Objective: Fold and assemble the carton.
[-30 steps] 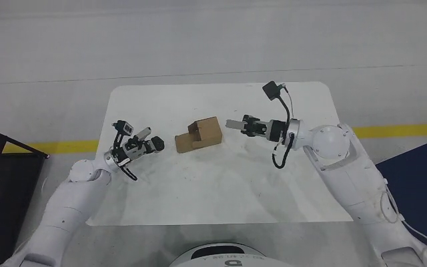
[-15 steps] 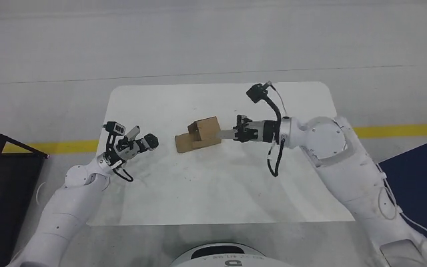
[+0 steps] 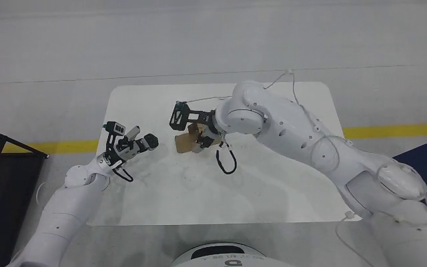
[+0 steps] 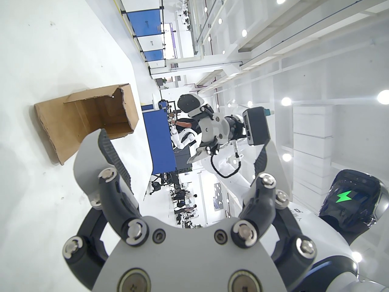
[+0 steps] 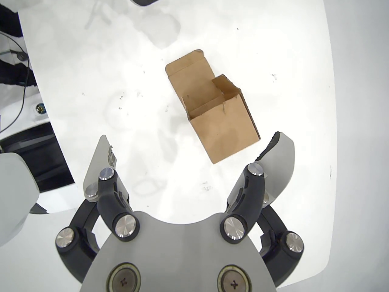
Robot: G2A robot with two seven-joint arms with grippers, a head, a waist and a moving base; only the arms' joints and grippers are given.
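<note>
Both claws gape empty: our right claw point(image 5: 191, 139) hovers over the brown carton point(image 5: 226, 129), which lies open-ended at the centre of the desk point(image 5: 273, 46); our left claw point(image 4: 184, 141) is well apart at its nine o'clock.

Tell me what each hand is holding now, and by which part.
Nothing is held. The left hand and the right hand are both open and empty; the carton lies free on the table, one end open.
</note>
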